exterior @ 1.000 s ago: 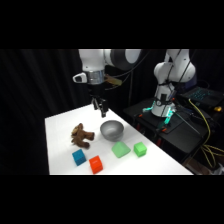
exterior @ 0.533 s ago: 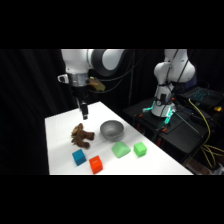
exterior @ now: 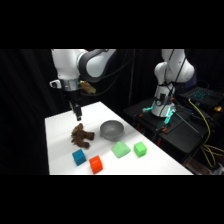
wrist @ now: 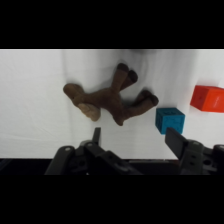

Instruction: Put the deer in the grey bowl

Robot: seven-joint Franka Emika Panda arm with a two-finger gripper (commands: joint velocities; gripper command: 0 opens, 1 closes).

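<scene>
A: What is the setting?

B: A white table against a black backdrop. The white arm reaches over it from above, and a second white arm piece, the base, stands at the upper right beside dark equipment and cables.

A: Where is the gripper?

B: The gripper hangs above the table's far-left part, just over the deer and apart from it. In the wrist view its two fingers rise from the bottom edge, spread wide with nothing between them. The deer lies in the table area ahead of that gap.

A: And the deer itself?

B: The deer is a dark-brown plush lying flat on the table, limbs splayed. In the side view it lies just left of the grey bowl, near it but not touching. The bowl stands upright; nothing shows inside it.

A: What else lies on the surface?

B: Four coloured blocks. A blue cube sits just in front of the deer; the wrist view shows it close beside one limb, with a narrow strip of table between. A red cube sits next to the blue one, toward the table's near edge. A green cube and a light-green sloped block lie in front of the bowl, side by side and apart.
</scene>
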